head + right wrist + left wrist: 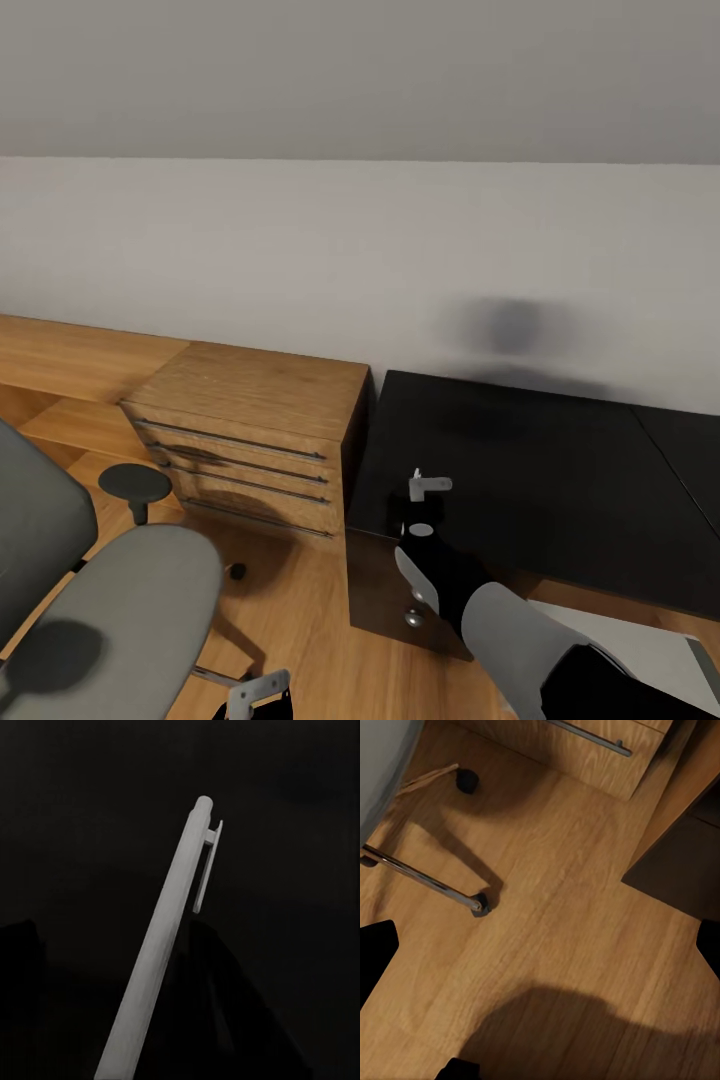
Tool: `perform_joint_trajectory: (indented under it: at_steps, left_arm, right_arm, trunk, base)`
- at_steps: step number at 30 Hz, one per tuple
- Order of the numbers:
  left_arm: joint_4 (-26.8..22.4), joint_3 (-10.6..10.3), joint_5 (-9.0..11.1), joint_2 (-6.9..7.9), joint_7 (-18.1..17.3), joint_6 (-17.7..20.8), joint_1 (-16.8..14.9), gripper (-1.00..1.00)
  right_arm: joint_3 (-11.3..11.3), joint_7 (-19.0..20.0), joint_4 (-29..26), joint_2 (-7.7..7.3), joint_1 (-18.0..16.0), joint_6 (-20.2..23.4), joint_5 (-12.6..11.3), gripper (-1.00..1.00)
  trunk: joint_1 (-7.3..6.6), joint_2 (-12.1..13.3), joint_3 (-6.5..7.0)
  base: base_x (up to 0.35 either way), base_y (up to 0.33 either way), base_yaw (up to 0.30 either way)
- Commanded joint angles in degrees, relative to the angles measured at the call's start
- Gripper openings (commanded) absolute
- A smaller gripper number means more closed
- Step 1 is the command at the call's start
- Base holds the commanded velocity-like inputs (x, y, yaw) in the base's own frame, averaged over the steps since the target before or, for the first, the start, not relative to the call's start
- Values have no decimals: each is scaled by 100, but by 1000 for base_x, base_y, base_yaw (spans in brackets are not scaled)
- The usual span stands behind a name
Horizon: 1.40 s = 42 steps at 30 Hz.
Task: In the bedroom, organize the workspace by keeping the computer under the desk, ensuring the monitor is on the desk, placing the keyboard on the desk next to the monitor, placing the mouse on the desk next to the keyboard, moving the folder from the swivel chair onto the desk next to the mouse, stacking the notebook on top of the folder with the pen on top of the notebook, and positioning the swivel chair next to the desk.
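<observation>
The black desk stands beside an oak dresser. Your right gripper hangs over the desk, and its wrist camera reveals its open fingers are around the pen. Your left gripper, beside the swivel chair, is open.

Attic bedroom with a home-office corner: sloped grey ceiling over a low pale wall. Furnishings: oak dresser with metal drawer pulls, black-topped desk, grey swivel chair on casters. Flooring: light wood floor.

The right arm — light grey shell, black joints — ends in black jaws.
</observation>
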Motion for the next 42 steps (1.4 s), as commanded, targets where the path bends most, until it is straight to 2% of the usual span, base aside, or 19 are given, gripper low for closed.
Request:
perform_joint_trajectory:
  at_steps: [1, 37, 40, 42]
  left_arm:
    - [-12, -17, 47, 7, 34, -12, 0, 100]
    - [-14, -17, 47, 7, 36, -14, 0, 100]
    - [-15, -17, 47, 7, 34, -14, 0, 100]
    - [-14, -17, 47, 7, 36, -14, 0, 100]
  right_arm:
    - [9, -59, 53, 0, -6, 35, -77, -100]
    - [-73, -40, -4, 0, -6, 35, -94, -100]
    - [-73, -35, -6, 0, -6, 35, -149, -100]
    - [-73, -15, -9, 0, -6, 35, -278, -100]
  trunk:
    - [1, -3, -5]
    - [1, -3, -5]
    - [1, -3, -5]
    - [1, -3, -5]
  base:
    - [0, 0, 0]
    - [0, 0, 0]
    - [0, 0, 0]
    - [0, 0, 0]
